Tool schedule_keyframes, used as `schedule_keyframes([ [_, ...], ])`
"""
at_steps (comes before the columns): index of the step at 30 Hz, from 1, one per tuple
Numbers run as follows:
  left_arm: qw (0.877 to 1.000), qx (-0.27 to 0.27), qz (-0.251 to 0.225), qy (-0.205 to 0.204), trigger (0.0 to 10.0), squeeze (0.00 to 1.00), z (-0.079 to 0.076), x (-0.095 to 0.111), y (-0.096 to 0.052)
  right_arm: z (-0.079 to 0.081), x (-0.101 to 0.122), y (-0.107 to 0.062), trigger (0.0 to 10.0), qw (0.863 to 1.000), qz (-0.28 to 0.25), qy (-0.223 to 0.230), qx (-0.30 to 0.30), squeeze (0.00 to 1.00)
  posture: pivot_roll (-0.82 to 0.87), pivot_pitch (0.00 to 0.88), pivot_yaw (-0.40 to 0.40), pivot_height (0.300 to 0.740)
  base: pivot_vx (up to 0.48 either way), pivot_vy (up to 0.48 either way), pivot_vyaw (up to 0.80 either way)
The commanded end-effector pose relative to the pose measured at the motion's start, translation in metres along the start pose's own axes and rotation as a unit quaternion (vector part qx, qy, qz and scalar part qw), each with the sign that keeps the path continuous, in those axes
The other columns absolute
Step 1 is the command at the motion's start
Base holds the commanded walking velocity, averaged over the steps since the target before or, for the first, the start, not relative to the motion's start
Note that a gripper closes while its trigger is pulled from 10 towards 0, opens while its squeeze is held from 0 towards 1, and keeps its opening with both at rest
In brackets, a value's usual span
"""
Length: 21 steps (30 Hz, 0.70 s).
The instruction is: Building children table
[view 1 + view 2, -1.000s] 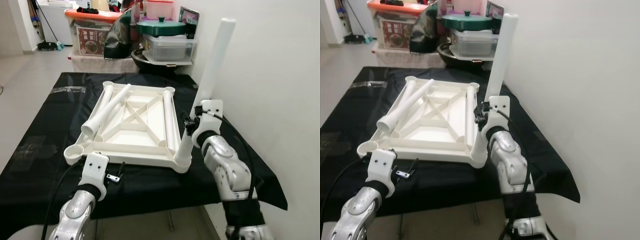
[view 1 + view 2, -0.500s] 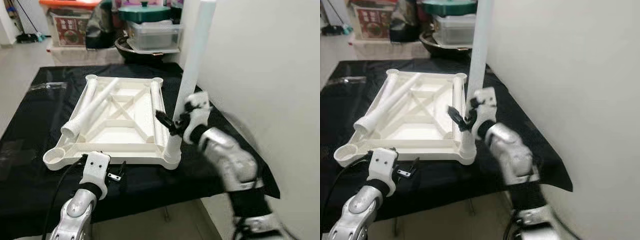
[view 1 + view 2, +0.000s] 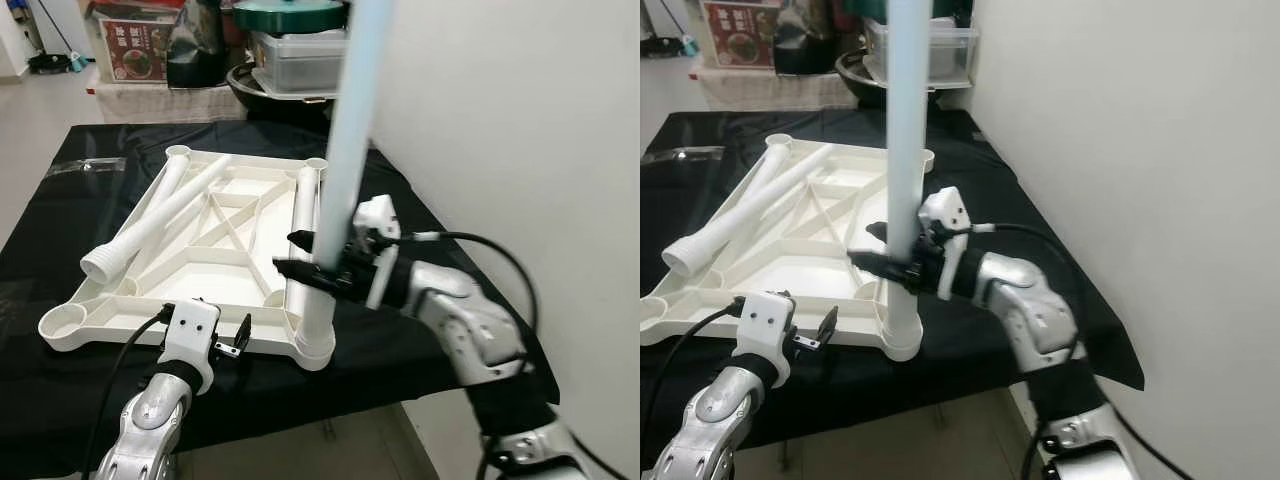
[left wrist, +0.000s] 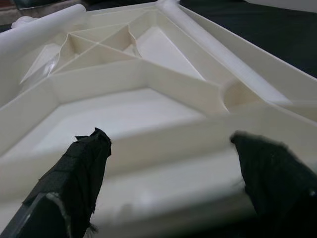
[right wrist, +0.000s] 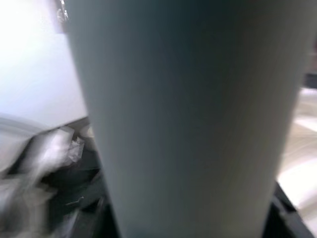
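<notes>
The white table top (image 3: 215, 262) lies upside down on the black-covered table (image 3: 60, 200). One white leg (image 3: 345, 150) stands upright in the socket at its near right corner. My right gripper (image 3: 310, 265) is shut on this leg low down, fingers pointing left, and the leg (image 5: 188, 119) looms close in the right wrist view. Loose legs lie on the table top: one diagonally (image 3: 160, 215), one along the right rail (image 3: 303, 210). My left gripper (image 3: 240, 335) is open just before the front rim (image 4: 163, 148), fingers (image 4: 81, 163) spread wide.
A white wall (image 3: 520, 150) runs close along the table's right side. Behind the table stand a clear storage box with a green-lidded pot (image 3: 295, 60), a dark bag (image 3: 195, 50) and another box (image 3: 135, 45). Bare floor (image 3: 25, 120) lies to the left.
The camera has shifted. My right arm has swung round so its fingers now point left across the leg, and the leg stands straighter in the corner socket. The left gripper has barely moved.
</notes>
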<state>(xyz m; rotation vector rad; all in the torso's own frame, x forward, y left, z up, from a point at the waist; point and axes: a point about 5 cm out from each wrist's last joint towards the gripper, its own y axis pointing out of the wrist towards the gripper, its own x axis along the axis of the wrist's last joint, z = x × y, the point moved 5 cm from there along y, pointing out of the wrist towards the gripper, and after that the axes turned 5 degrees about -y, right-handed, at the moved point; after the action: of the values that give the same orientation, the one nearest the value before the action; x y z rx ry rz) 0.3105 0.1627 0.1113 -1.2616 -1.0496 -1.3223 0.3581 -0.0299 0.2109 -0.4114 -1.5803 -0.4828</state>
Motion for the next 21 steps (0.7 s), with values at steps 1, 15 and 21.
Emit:
schedule_keyframes([
  [1, 1.0, -0.005, 0.007, 0.004, 10.0, 0.0, -0.003, -0.004, -0.003, -0.044, -0.021, -0.011, 0.0, 0.987, 0.048, 0.027, -0.153, 0.0, 0.15, 0.0, -0.107, 0.74, 0.0, 0.0, 0.0],
  [15, 1.0, -0.021, 0.006, 0.008, 10.0, 0.0, -0.009, -0.002, 0.002, -0.038, -0.026, -0.027, 10.0, 0.939, 0.031, 0.039, -0.339, 0.97, 0.14, 0.0, -0.079, 0.74, 0.0, 0.0, 0.0],
  [21, 1.0, -0.016, 0.008, 0.011, 10.0, 0.0, -0.002, -0.003, 0.001, -0.009, 0.009, 0.002, 10.0, 0.988, -0.025, 0.04, -0.149, 0.0, 0.13, 0.0, -0.084, 0.74, 0.0, 0.0, 0.0],
])
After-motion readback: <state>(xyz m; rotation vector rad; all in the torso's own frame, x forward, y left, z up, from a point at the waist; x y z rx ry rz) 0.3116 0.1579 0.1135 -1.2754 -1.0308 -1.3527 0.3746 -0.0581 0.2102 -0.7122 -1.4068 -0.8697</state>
